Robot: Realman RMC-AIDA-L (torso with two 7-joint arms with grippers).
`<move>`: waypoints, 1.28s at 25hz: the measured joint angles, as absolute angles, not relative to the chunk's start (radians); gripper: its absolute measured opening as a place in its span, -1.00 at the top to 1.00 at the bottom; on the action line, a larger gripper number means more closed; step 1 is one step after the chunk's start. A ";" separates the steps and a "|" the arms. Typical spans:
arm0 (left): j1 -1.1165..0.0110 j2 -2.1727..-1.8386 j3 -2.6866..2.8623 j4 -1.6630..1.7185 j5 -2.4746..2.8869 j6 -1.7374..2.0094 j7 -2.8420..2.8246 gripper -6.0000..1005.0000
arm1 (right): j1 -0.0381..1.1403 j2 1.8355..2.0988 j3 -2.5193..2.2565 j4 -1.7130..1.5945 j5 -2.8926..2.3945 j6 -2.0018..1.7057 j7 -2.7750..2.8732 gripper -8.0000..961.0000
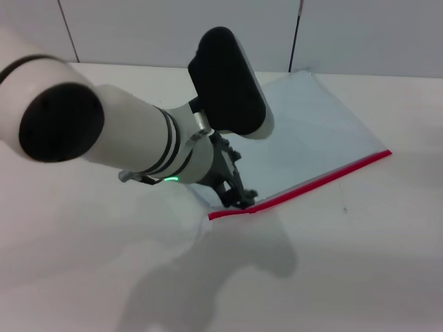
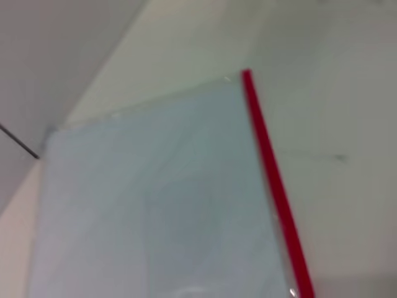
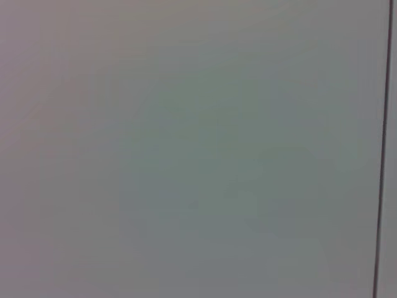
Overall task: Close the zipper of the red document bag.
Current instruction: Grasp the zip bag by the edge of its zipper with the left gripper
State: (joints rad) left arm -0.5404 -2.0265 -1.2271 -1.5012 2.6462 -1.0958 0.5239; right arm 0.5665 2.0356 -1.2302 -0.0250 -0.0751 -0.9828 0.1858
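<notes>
The red document bag [image 1: 311, 131] lies flat on the white table, a pale translucent pouch right of centre in the head view. Its zipper [image 1: 325, 178], a thin red strip, runs along the near edge from the right corner to the left one. My left gripper [image 1: 239, 197] is above the zipper close to its left end, and the arm hides the bag's left part. In the left wrist view the bag [image 2: 155, 198] fills the middle, with the zipper [image 2: 273, 180] along one side. My right gripper is out of view.
The white table [image 1: 360, 277] spreads around the bag, with a grey panelled wall [image 1: 173, 28] behind its far edge. The right wrist view holds only a plain grey surface with a thin dark seam [image 3: 381, 155].
</notes>
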 joint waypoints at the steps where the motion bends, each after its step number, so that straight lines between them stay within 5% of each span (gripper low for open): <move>1: -0.548 -2.026 -1.229 -1.505 2.650 -1.125 0.525 -0.40 | 0.567 2.036 -1.230 -0.025 -0.075 -0.983 0.186 -0.38; 32: -0.677 -2.033 -1.154 -1.349 2.753 -1.272 0.500 -0.40 | 0.590 2.034 -1.230 -0.032 -0.075 -0.957 0.184 -0.38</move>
